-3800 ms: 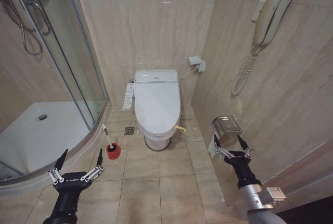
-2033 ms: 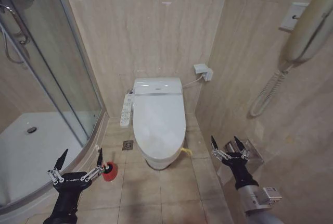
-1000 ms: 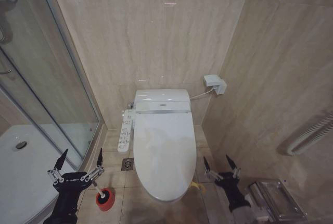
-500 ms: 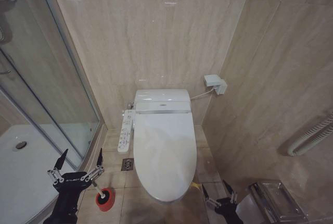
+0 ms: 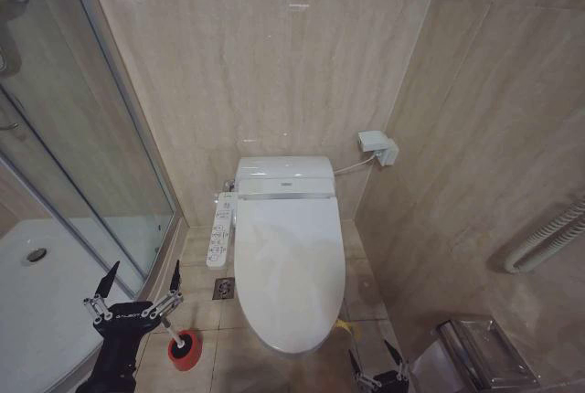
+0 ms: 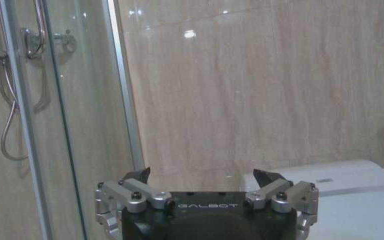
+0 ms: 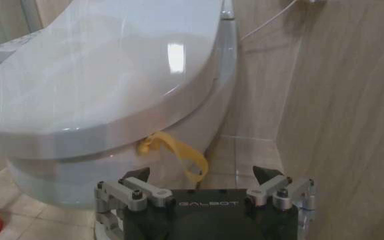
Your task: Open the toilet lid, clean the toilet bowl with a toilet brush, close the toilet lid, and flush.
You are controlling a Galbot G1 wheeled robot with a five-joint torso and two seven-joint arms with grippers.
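The toilet lid point(image 5: 288, 260) lies shut, glossy white, with a yellow strap point(image 5: 341, 325) at its front right edge. The toilet bowl's inside is hidden under it. On the floor to the left of the toilet stands the toilet brush point(image 5: 184, 349) in its red holder. My left gripper point(image 5: 144, 276) hangs open just above and left of the brush, holding nothing. Low at the toilet's front right is my right gripper point(image 5: 371, 356), also open. In the right wrist view the right gripper point(image 7: 202, 175) sits just short of the yellow strap point(image 7: 178, 152), below the lid point(image 7: 112, 75).
A glass shower door point(image 5: 91, 137) and white shower tray point(image 5: 37, 302) bound the left side. A button panel point(image 5: 219, 228) sticks out on the toilet's left. The tiled wall on the right carries a metal paper holder point(image 5: 475, 352). A floor drain point(image 5: 225, 289) lies beside the toilet.
The camera came closer to the toilet until a second ago. Since then my right gripper has sunk toward the lower edge of the head view. My left gripper has stayed still.
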